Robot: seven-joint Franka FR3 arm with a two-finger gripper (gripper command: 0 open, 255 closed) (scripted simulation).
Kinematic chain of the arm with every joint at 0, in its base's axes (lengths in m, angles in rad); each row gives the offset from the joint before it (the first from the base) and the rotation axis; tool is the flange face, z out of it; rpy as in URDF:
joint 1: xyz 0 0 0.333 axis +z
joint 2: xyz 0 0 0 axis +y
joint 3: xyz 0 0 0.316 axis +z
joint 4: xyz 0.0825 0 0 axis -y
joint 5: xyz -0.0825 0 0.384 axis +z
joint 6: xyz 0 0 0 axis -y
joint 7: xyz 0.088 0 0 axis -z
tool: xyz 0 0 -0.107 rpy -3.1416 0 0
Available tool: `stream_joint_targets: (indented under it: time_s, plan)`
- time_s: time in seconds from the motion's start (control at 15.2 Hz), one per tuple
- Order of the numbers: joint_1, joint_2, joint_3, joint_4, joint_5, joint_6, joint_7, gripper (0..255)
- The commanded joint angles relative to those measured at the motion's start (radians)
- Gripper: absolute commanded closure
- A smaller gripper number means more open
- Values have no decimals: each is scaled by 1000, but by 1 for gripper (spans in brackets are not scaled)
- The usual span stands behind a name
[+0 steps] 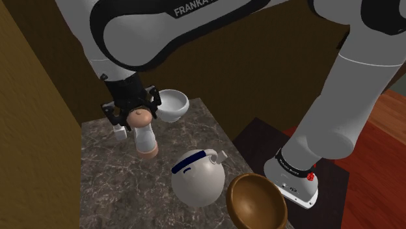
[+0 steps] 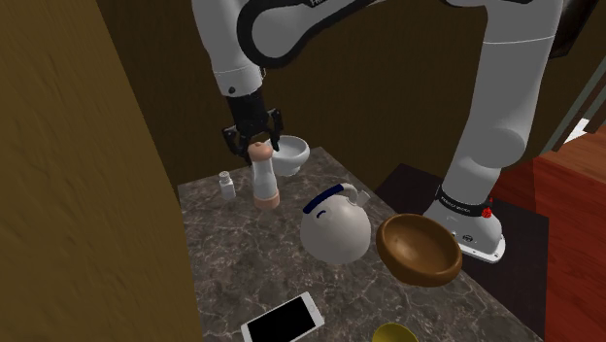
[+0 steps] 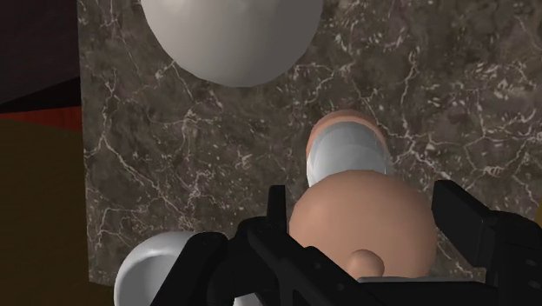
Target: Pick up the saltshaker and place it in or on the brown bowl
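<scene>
Saltshaker (image 1: 144,135) is clamped at its rounded top by the tool (image 1: 138,116), held over the desk (image 1: 110,175), well apart from the brown bowl (image 1: 257,200).

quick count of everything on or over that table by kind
bowls: 2, white bowl and brown bowl
shaker: 1, held in the gripper
small bottle: 1
round jug: 1
phone: 1
yellow-green thing, cut off at the edge: 1
total: 7
</scene>
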State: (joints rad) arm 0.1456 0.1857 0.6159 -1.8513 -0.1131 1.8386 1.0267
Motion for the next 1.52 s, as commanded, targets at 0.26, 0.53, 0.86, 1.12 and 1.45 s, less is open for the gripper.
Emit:
stream_joint_targets:
  time_s: [0.26, 0.53, 0.86, 1.12, 1.45]
  plan:
    - [-1, -17, 3, 64, 12, -78, -8, 255]
    - [-1, -27, 5, 107, 18, -129, -13, 255]
    - [0, -33, 7, 168, 23, -194, -17, 255]
    - [2, -34, 8, 214, 24, -240, -18, 255]
    - [-21, -262, 9, 11, 153, -222, -62, 255]
